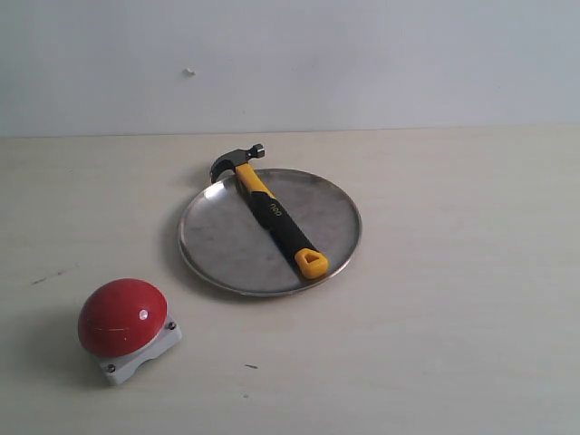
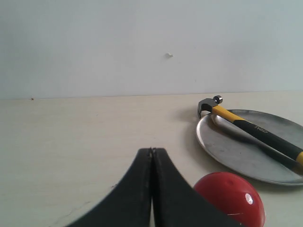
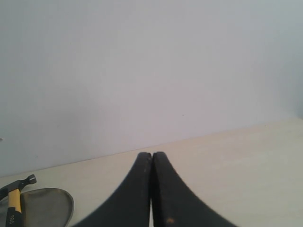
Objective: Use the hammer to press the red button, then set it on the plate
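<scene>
A yellow-and-black hammer lies across the round steel plate, its dark head hanging over the far rim. The red button on its light-grey base sits on the table at the front left. Neither gripper shows in the exterior view. In the left wrist view my left gripper is shut and empty, with the red button just beside it and the plate and hammer farther off. My right gripper is shut and empty; the plate and hammer show at that view's edge.
A pale wooden table runs back to a plain white wall. A small dark mark lies on the table near the front.
</scene>
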